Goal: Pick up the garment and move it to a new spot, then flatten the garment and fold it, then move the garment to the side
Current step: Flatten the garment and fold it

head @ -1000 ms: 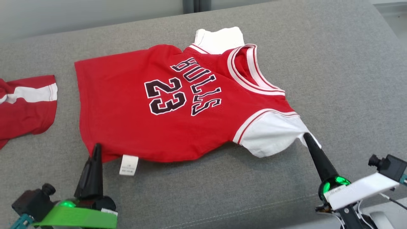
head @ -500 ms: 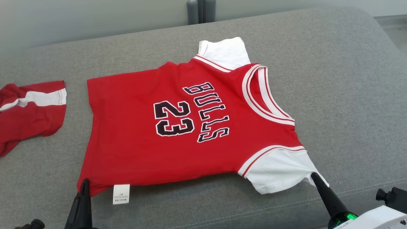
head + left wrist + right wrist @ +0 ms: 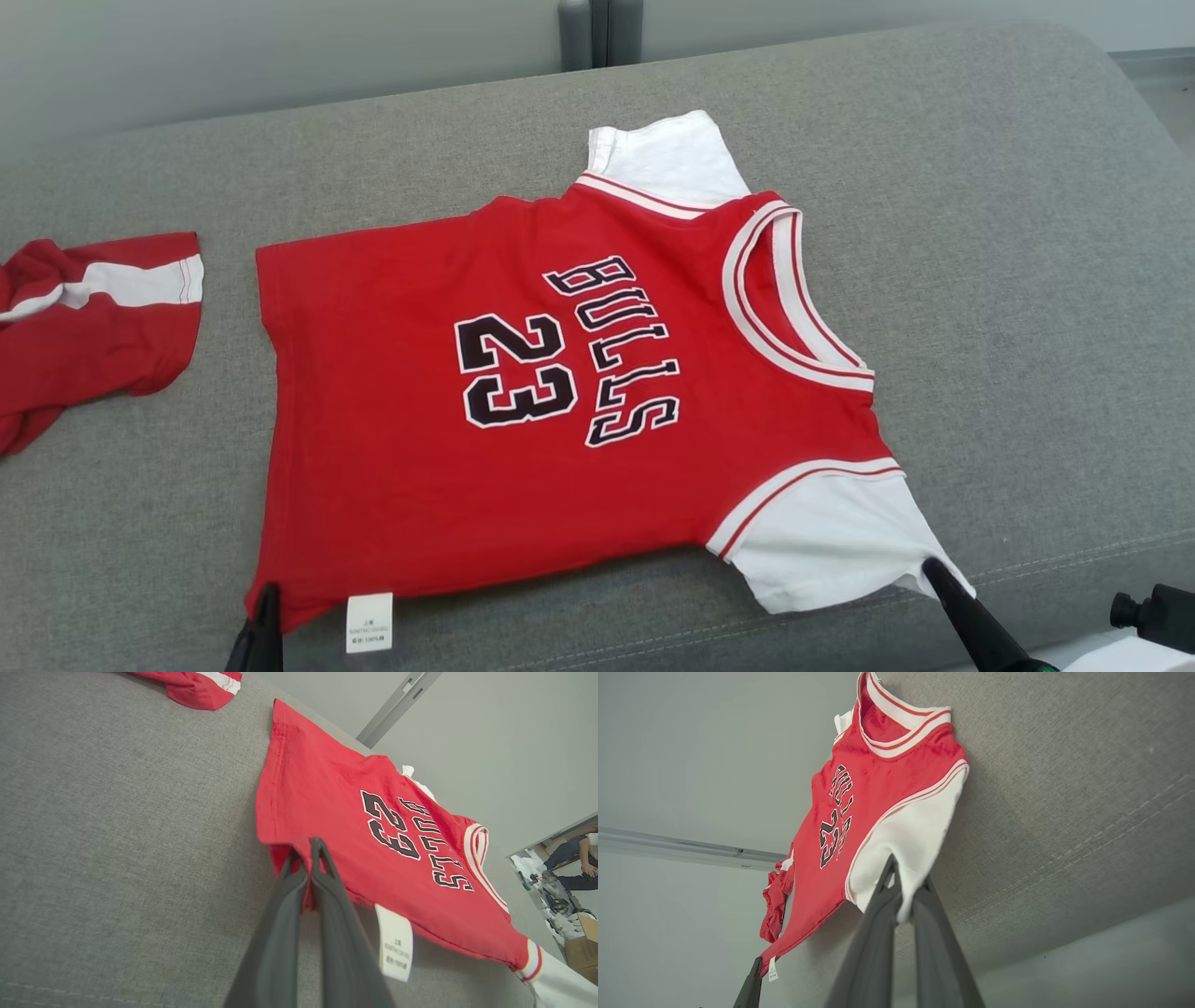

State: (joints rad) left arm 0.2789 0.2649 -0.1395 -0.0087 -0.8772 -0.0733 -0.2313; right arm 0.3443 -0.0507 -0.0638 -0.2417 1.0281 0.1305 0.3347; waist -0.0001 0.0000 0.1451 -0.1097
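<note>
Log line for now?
stage: flattening | left claw: shut on jersey hem corner | right claw: shut on white sleeve | jersey: spread on grey cushion

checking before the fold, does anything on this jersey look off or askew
On the jersey, the care label pokes out beside the left gripper, and the near sleeve is drawn to a point where the right gripper pinches it. A second red garment lies crumpled at the left.

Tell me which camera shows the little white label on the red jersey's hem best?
The left wrist view: the label sits large and close beside the left gripper, its print lines visible though unreadable. The head view shows it small at the near hem of the jersey; the right wrist view shows a tiny white tab.
</note>
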